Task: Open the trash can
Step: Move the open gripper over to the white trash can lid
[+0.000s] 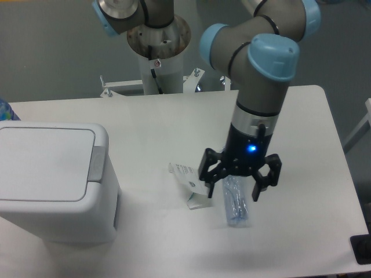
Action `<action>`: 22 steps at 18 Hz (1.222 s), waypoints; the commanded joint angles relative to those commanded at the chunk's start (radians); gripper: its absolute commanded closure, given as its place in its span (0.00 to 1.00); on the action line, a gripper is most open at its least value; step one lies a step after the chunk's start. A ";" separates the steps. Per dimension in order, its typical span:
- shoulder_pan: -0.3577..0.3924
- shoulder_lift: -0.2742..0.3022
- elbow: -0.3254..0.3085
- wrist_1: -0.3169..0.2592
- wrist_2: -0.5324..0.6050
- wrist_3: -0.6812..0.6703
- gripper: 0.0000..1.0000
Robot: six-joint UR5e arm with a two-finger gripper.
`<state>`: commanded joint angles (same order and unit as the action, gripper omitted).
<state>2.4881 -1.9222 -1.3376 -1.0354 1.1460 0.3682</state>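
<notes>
Camera | hand released, above bottle | trash can well left, lid down

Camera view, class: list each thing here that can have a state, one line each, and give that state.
White boxy plastic trash can: lid flat and closed, grey push tab untouched.
Clear plastic bottle: lying on its side on the table, partly hidden by the gripper.
Small white folded carton: propped up on the table.
Black two-finger gripper: open, holding nothing, blue light lit above it.
</notes>
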 joint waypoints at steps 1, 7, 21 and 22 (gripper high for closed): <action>0.000 0.008 -0.005 -0.002 -0.014 -0.003 0.00; -0.012 0.077 0.000 -0.103 -0.112 -0.008 0.00; -0.077 0.124 -0.044 -0.143 -0.141 -0.095 0.00; -0.080 0.121 -0.061 -0.140 -0.141 -0.095 0.00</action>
<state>2.4084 -1.8009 -1.3988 -1.1751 1.0048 0.2730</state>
